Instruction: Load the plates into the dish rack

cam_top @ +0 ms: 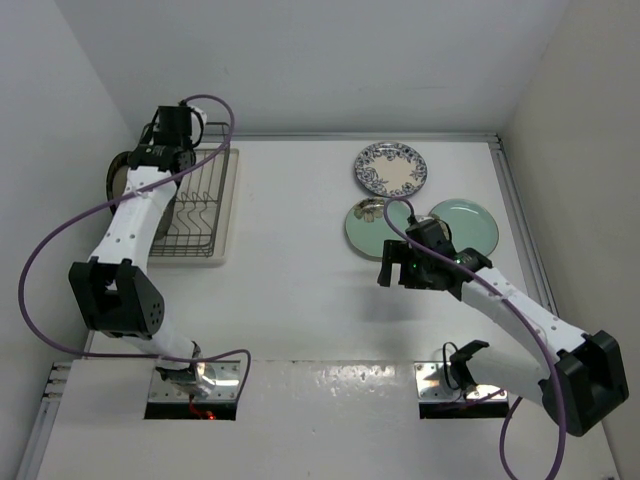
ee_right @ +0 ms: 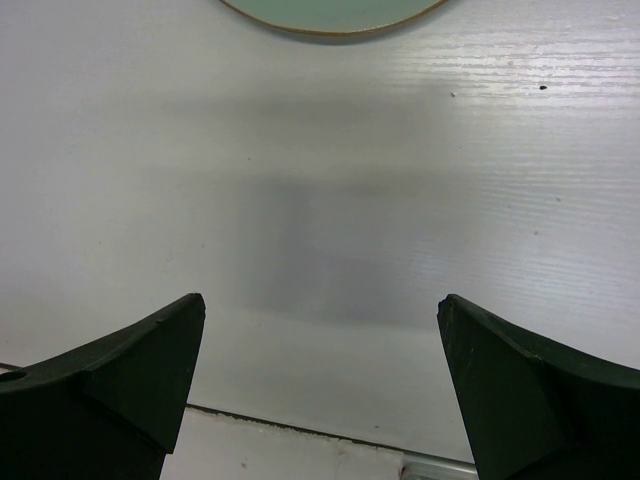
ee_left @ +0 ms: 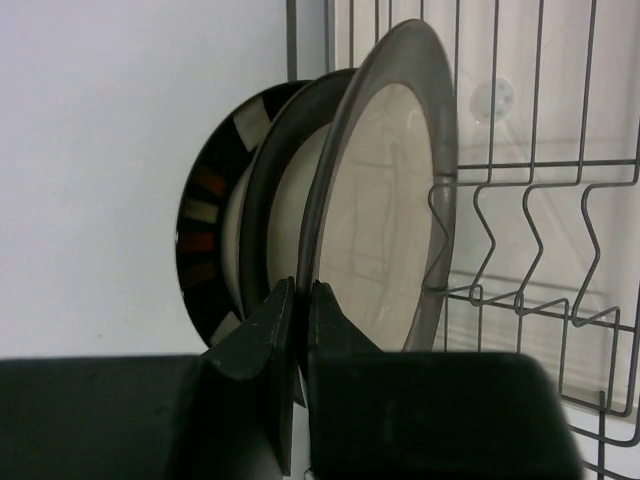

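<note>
Three cream-centred plates stand on edge at the left end of the dark wire dish rack (cam_top: pixel 200 205). In the left wrist view my left gripper (ee_left: pixel 302 292) is shut on the lower rim of the nearest grey-rimmed plate (ee_left: pixel 385 200). Behind it stand a second grey-rimmed plate (ee_left: pixel 285 180) and a striped-rim plate (ee_left: pixel 203 225). The rack wires (ee_left: pixel 530 200) run to the right. My left gripper (cam_top: pixel 163 142) is above the rack's far end. My right gripper (cam_top: pixel 390 268) is open and empty, just in front of a mint-green plate (cam_top: pixel 368 225). Its edge shows in the right wrist view (ee_right: pixel 330 12).
A second mint-green plate (cam_top: pixel 467 225) and a blue-and-white plate (cam_top: pixel 390 168) lie flat at the back right. The rack's white tray (cam_top: pixel 226 200) sits near the left wall. Walls close in the table on the left, back and right.
</note>
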`<state>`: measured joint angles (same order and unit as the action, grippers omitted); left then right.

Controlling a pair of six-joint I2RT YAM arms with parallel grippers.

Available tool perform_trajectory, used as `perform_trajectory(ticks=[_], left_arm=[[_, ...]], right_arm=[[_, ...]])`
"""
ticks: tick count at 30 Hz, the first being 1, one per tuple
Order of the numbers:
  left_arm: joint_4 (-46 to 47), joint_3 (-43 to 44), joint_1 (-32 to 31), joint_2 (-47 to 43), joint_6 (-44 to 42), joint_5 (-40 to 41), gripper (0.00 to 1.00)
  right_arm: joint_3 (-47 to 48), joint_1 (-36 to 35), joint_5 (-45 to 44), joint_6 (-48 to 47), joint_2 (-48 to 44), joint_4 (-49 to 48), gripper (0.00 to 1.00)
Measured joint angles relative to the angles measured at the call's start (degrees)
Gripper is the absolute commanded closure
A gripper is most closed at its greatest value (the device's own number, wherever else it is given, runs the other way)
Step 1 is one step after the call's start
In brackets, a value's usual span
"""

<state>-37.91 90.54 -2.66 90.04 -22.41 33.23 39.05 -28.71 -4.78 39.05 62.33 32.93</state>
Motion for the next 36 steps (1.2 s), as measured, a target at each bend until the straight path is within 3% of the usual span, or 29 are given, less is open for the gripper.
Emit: perform_trajectory(ticks=[8, 9, 11, 15, 22, 31, 36], left_arm=[[0.8, -3.7, 1.0, 0.1, 1.6, -1.6, 0.98], [0.8, -3.7, 1.2, 0.1, 1.9, -1.5, 0.9], [1.1, -3.7, 1.6, 0.1, 2.1, -1.5, 0.85], [1.8, -3.7, 1.9, 0.1, 1.5, 1.1, 0.58], [2.4, -2.4, 3.0, 0.1, 0.8, 3.8, 0.41], [-1.0, 8.3, 0.2, 0.1, 0.7, 1.9, 0.19], [-4.1, 15.9, -2.1, 0.2, 0.8, -1.5, 0.17]], right_arm=[[-0.2, 0.0, 0.0, 0.0, -0.1, 0.2, 0.0], [-0.3, 0.0, 0.0, 0.0, -0.1, 0.2, 0.0], [-0.4, 0.0, 0.0, 0.0, -0.1, 0.2, 0.0], [-0.7, 0.0, 0.0, 0.2, -0.1, 0.2, 0.0], [-0.7, 0.0, 0.0, 0.2, -0.1, 0.1, 0.0], [-0.7, 0.0, 0.1, 0.4, 0.7, 0.1, 0.0], [0.8, 1.2, -2.2, 2.3, 0.6, 0.6, 0.0]])
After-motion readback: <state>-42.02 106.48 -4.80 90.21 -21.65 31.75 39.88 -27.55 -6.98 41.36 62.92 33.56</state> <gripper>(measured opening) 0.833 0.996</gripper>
